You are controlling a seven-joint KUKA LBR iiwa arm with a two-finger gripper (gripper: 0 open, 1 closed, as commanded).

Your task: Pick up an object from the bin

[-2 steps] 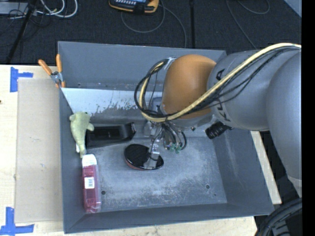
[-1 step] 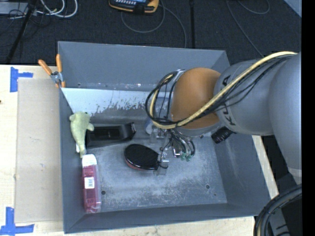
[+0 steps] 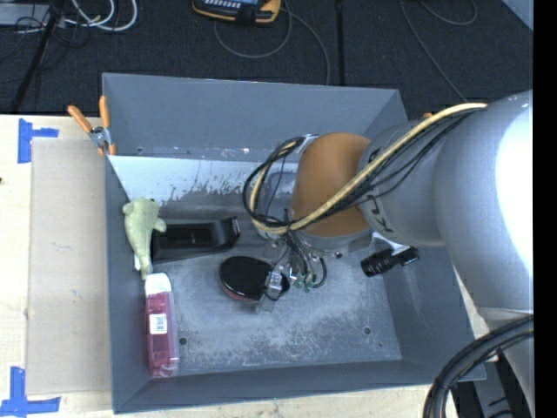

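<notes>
Your arm's silver body (image 3: 487, 207) is looming nearest the lens, with its gripper (image 3: 283, 279) hanging at the round black disc (image 3: 242, 277).

You are looking at the gripper sitting right against the disc's right edge, under the orange cover (image 3: 331, 185) and looping cables (image 3: 261, 190); you cannot tell whether it is released or clenched, or whether it is touching the disc. The disc, showing a reddish underside, is lying on the floor of the grey bin (image 3: 261, 129) near its middle. Just up and left of the disc a black stapler-like object (image 3: 196, 236) is lying. Farther left of the disc a pale green plush toy (image 3: 141, 229) is resting by the wall, and down-left of the disc a maroon box with a barcode label (image 3: 159, 325) is lying lengthwise.
</notes>
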